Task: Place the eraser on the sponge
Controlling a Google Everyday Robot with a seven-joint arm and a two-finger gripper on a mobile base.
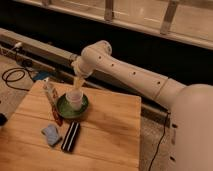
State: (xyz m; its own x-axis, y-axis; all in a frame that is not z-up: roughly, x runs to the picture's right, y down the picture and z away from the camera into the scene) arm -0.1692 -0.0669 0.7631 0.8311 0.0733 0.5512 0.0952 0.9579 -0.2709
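Note:
The eraser (pixel 70 136), a long black block with a pale stripe, lies flat on the wooden table (pixel 110 130) near its front left. Just left of it, close beside it, lies the small blue-grey sponge (pixel 51 134). My gripper (pixel 74 100) hangs over the green bowl (pixel 72 107), behind the eraser and sponge, at the end of the white arm that reaches in from the right. The bowl, with a cup in it, shows between the gripper and the eraser.
A red-and-white stick-like tool (pixel 52 102) lies left of the bowl. Black cables (pixel 12 77) coil on the floor past the table's left edge. A dark wall and railing run behind the table.

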